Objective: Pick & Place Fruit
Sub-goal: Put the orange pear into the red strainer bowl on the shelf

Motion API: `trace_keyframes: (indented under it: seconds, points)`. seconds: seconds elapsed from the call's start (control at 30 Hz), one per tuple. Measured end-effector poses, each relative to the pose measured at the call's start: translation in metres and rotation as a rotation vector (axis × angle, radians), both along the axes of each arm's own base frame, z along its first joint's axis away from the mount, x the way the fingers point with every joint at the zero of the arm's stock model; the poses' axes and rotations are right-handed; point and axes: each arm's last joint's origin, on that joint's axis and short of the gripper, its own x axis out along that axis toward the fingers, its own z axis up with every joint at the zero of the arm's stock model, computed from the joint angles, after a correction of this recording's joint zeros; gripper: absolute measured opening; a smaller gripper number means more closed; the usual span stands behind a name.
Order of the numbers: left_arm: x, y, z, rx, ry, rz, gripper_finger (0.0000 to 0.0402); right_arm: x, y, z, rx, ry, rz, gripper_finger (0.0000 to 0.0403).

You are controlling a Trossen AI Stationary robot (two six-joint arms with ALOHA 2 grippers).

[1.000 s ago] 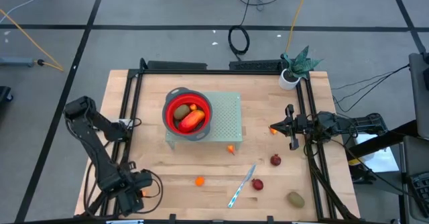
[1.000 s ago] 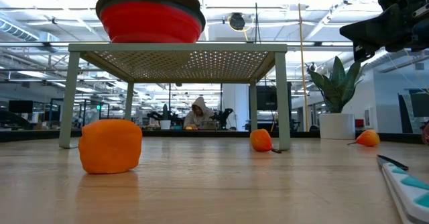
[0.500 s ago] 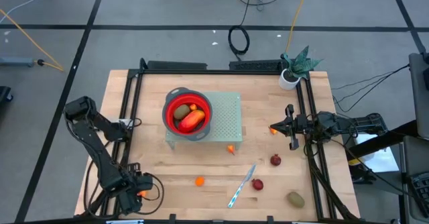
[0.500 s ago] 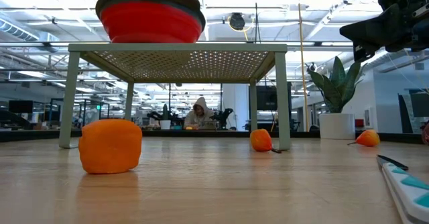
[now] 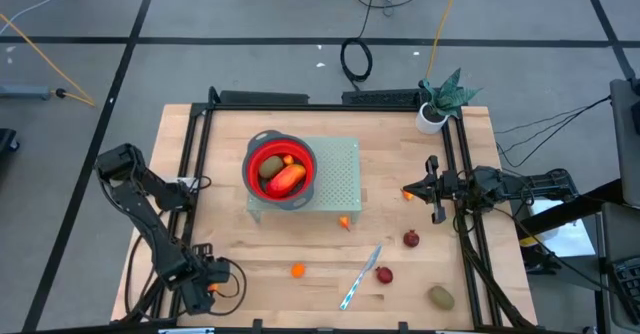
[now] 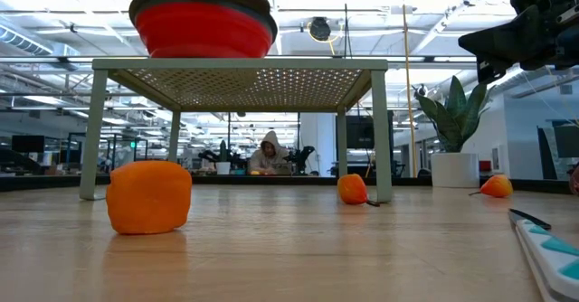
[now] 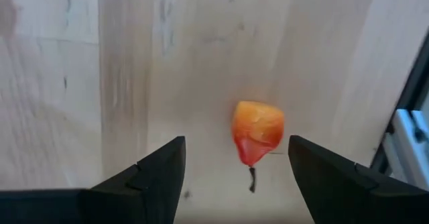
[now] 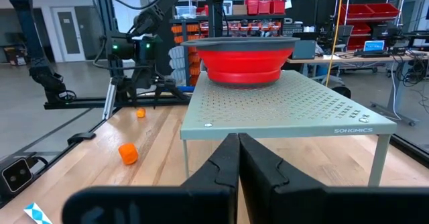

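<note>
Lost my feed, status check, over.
Left gripper open above an orange fruit at the table's near-left corner. Right gripper shut, idle, right edge. Nothing in the way.

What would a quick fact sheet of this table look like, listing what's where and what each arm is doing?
Left gripper: open, above a small orange-red fruit near the table's front left corner
Right gripper: shut, waiting at the right edge
Red bowl: on the pale green perforated stand, holding a few fruits
Loose fruit: two dark red, one olive-brown, small orange ones
Knife: flat on the table, front centre
Potted plant: back right corner
</note>
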Motion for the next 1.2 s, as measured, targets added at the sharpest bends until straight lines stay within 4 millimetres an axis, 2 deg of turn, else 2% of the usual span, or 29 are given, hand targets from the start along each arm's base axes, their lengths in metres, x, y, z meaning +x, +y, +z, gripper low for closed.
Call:
trace_keyframes:
  seconds: [0.4,0.57,0.77,1.2]
  points:
    - [0.002,-0.002,0.0,-0.017,-0.047,-0.066,0.0264,0.0,0.0,0.0,0.0,0.0,0.0,0.0]
    - [0.003,-0.005,-0.01,0.008,-0.022,-0.091,0.0261,0.0,0.0,0.0,0.0,0.0,0.0,0.0]
    - [0.007,-0.012,-0.024,-0.004,0.016,-0.12,0.0235,0.0,0.0,0.0,0.0,0.0,-0.001,0.0]
    - [0.009,-0.01,-0.026,0.003,0.026,-0.091,0.0164,0.0,0.0,0.0,0.0,0.0,-0.001,0.0]
